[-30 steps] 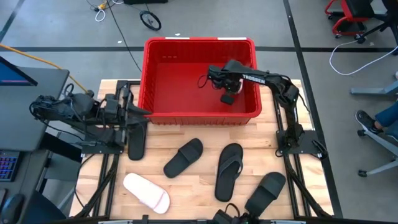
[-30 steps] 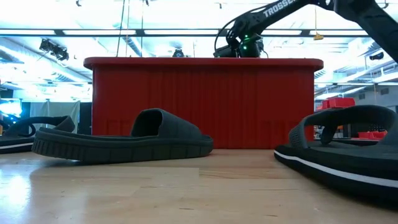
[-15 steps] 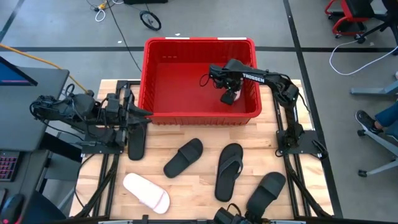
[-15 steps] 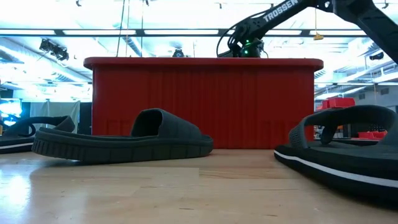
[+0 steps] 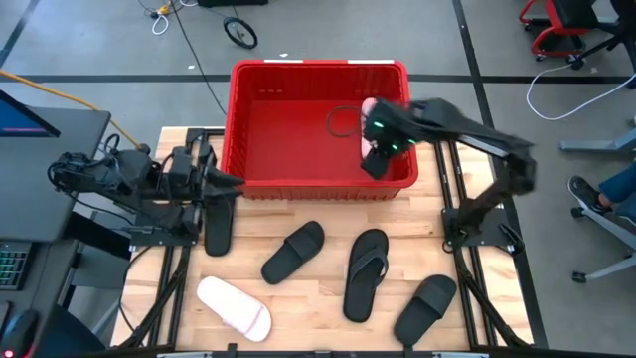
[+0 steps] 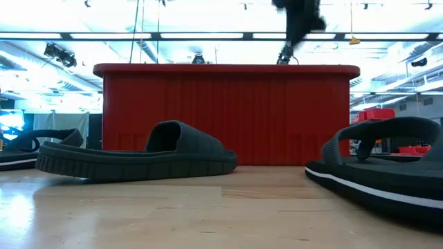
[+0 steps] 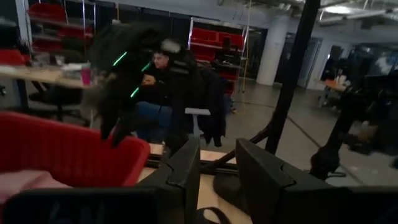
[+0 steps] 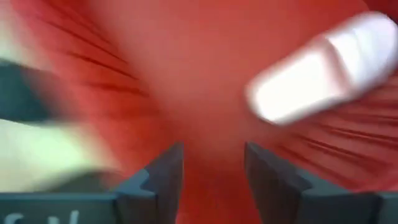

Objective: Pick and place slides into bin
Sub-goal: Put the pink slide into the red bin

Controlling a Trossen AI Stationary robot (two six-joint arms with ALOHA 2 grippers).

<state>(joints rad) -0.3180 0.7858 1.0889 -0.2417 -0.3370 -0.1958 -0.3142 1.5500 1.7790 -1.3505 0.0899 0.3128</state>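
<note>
right gripper [image 5: 375, 159] | jaws apart, empty, over bin [image 5: 298, 186] | nearest black slide [image 5: 293, 251] lay lower left, long axis diagonal | left gripper [image 5: 231, 181] nearer, part-open

The right end effector [image 5: 376, 149], which a second ago held a pale slide low over the red bin [image 5: 253, 169], has let go; its fingers [image 8: 163, 171] now stand apart and empty. The pale slide [image 8: 326, 68] lies loose inside the bin, and the arm has swung toward the bin's right wall.
</note>
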